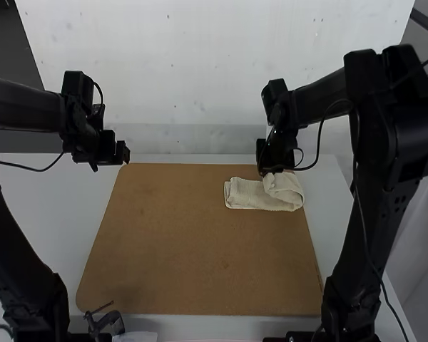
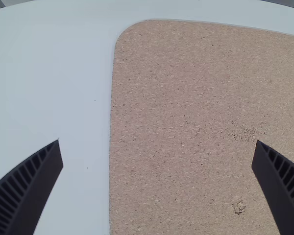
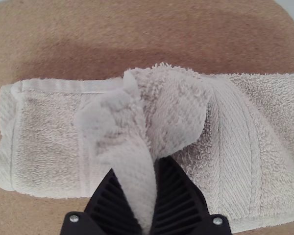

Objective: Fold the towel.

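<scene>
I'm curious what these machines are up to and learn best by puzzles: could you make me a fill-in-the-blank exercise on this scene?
1. The robot's ____ pincer grips the towel.
2. The fingers of the left pincer are not closed but ____.
3. The board beneath the towel is coloured ____.
4. The number of towels on the board is ____.

Missing words: right; open; brown; one.

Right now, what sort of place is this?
Probably a robot test bench, perhaps in a lab: a left arm and right arm at a white table with a mat and towel.
</scene>
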`<state>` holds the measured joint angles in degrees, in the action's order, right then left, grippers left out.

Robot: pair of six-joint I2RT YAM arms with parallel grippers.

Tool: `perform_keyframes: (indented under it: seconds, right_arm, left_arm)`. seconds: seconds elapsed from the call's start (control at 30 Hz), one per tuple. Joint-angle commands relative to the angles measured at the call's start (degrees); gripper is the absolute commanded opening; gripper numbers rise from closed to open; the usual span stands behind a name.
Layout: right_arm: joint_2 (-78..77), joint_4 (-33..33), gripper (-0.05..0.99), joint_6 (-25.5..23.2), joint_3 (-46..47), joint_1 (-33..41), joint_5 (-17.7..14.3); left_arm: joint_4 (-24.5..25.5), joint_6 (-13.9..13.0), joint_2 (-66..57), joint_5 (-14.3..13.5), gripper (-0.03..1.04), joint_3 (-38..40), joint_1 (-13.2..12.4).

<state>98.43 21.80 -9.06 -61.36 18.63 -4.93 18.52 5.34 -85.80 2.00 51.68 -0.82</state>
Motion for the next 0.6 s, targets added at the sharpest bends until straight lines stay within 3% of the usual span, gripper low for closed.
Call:
perform_keyframes:
  seconds: [0.0,0.43,0.47,0.5,0.53,0.57]
  right_arm:
    - [2.2,0.6,0.02,-3.6,-3.3,3.9,-2.4]
    - [7.7,1.8,0.02,-5.2,-8.0,9.8,-4.2]
    - [7.8,1.8,0.07,-5.1,-8.1,10.1,-4.3]
    - [7.8,1.5,0.24,-5.1,-8.0,10.2,-4.2]
    - [7.5,0.8,0.51,-5.2,-7.7,10.1,-3.9]
    - [7.0,0.1,0.65,-5.2,-7.4,10.1,-3.9]
  left_arm:
    - [-0.4,-0.9,2.3,0.9,1.01,-0.4,-0.6]
    - [-0.9,-1.3,2.2,0.8,1.01,-0.9,-0.7]
    - [-0.9,-1.2,2.1,0.9,1.01,-0.9,-0.7]
    - [-1.0,-1.2,2.0,0.9,1.01,-1.0,-0.7]
    - [-1.6,-1.3,2.0,1.0,1.01,-1.1,-0.7]
    - [-2.0,-1.5,1.8,1.0,1.01,-1.3,-0.7]
